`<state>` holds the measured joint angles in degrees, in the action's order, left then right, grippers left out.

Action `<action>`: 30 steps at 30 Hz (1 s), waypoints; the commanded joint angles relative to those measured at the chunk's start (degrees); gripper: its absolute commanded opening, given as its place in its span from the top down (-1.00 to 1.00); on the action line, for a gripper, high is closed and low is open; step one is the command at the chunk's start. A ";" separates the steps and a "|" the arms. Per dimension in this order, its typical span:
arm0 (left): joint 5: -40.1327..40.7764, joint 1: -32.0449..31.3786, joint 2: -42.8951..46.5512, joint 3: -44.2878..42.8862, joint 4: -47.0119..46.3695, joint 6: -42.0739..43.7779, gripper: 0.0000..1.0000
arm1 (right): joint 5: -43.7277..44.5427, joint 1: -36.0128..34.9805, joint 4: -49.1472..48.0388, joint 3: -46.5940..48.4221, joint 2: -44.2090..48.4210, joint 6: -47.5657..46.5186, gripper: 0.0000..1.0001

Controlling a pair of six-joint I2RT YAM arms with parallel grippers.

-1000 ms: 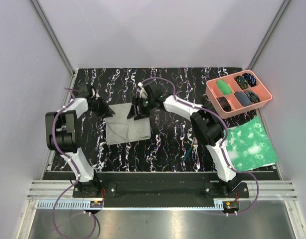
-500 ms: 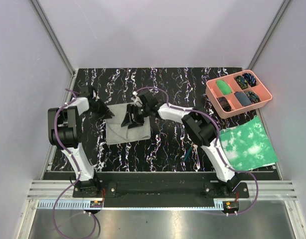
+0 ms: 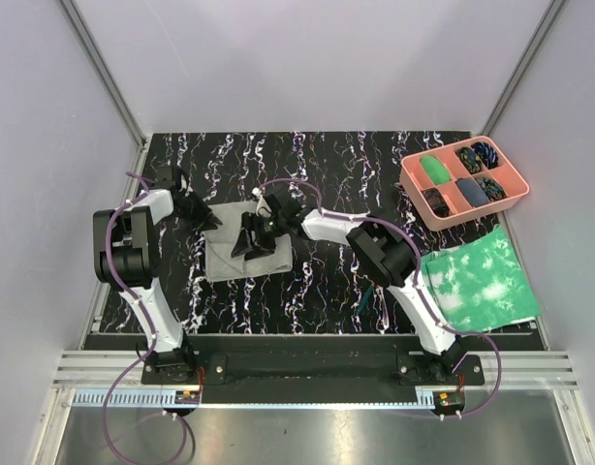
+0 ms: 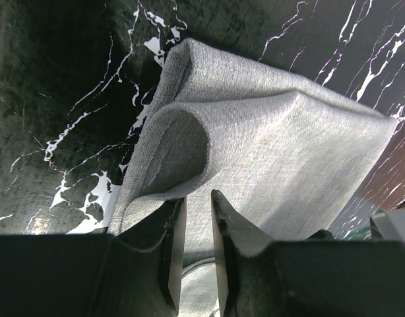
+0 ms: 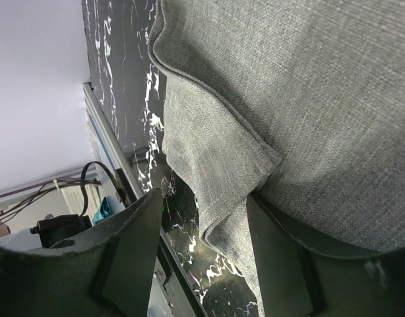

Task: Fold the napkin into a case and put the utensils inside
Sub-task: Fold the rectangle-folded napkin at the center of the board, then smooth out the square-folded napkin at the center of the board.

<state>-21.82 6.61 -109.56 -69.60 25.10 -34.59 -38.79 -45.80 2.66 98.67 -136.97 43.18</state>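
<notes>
Left wrist: napkin (image 4: 275,152) below empty hand (image 4: 197,198)

The napkin (image 3: 247,254) lies left on the table (image 3: 327,165), the utensils (image 3: 363,299) to its right. The tray (image 3: 485,209) sits far right, behind the sheet (image 3: 482,281).

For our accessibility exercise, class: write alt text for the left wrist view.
A folded grey napkin lies on a black marbled table, its top layer curled up into a loop at the near edge. The left gripper, jaws nearly together, is empty beside that edge.
</notes>
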 commanded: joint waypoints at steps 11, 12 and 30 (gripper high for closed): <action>1.17 0.51 4.08 -0.09 -0.94 -0.04 0.51 | -4.63 -8.69 -0.64 3.81 0.82 -1.16 -0.25; 1.43 0.51 4.79 -0.79 -0.76 0.22 0.49 | -3.07 -8.69 1.19 3.20 2.22 -2.21 -0.25; 1.52 1.30 -7.59 -15.29 4.25 2.86 0.43 | 3.90 2.91 1.76 -21.31 22.19 -7.23 0.16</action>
<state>-20.73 6.90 -113.82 -81.08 28.14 -32.80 -34.28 -42.89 8.43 81.71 -115.66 36.47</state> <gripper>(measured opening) 0.285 0.479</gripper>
